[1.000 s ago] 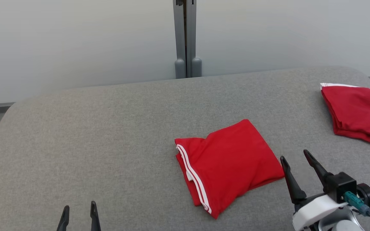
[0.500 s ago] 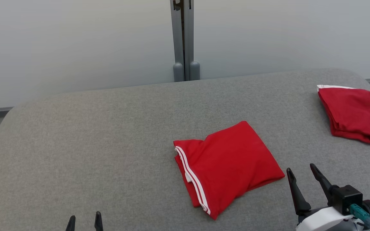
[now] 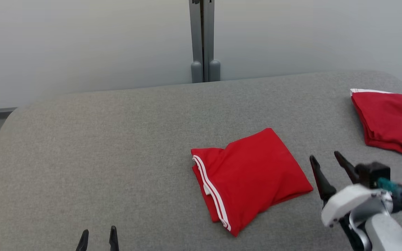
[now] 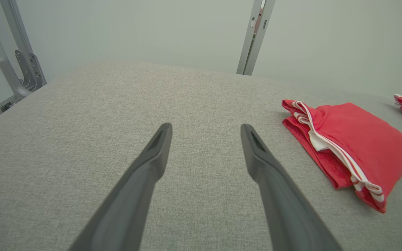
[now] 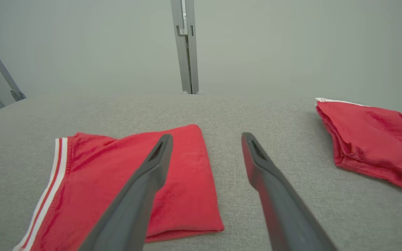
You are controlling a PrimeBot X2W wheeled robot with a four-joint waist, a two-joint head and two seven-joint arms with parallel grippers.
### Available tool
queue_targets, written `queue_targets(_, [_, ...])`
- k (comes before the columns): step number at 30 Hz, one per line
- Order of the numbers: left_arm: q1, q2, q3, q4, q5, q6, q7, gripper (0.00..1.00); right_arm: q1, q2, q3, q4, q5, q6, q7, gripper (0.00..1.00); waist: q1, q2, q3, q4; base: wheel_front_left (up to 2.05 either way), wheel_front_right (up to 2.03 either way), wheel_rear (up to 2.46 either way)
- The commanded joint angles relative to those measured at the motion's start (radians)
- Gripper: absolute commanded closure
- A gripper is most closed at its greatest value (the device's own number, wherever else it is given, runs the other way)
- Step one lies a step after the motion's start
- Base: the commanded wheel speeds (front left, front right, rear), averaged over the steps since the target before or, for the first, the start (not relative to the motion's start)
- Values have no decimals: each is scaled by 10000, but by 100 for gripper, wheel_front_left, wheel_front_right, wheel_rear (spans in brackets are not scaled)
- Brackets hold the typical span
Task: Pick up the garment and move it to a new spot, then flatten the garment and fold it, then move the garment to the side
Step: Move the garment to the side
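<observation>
Folded red garment (image 3: 250,177), white-striped hem: lies right of centre on the grey worktop (image 3: 117,139), with a second folded garment (image 3: 389,120) at the far right corner. Right gripper (image 3: 325,156): spread, empty, just beside the garment's right edge; left gripper (image 3: 99,230): spread, empty, at the near edge. Advised: pinch all layers low and slide sideways, keeping the fold shut.

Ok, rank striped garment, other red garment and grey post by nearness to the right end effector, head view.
1. Striped garment, just left of right end effector.
2. Other red garment, far right.
3. Grey post, back centre.
</observation>
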Motion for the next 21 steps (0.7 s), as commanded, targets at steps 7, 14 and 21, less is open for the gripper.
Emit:
queue_targets(7, [-730,22,-610,-111,-264,175,1,0,-3009,-609,204,1290,1614,-15,4324,0,0,0,942,581,0,0,0])
queue_targets(14, [-1484,22,-1233,77,-105,34,2,0,-4533,-548,263,3459,1429,-15,5701,0,0,0,1854,1307,0,0,0])
queue_targets(21, [-1836,22,-1422,80,-187,213,2,0,-5186,-549,550,5081,1370,-13,6089,0,0,0,2214,1742,0,0,0])
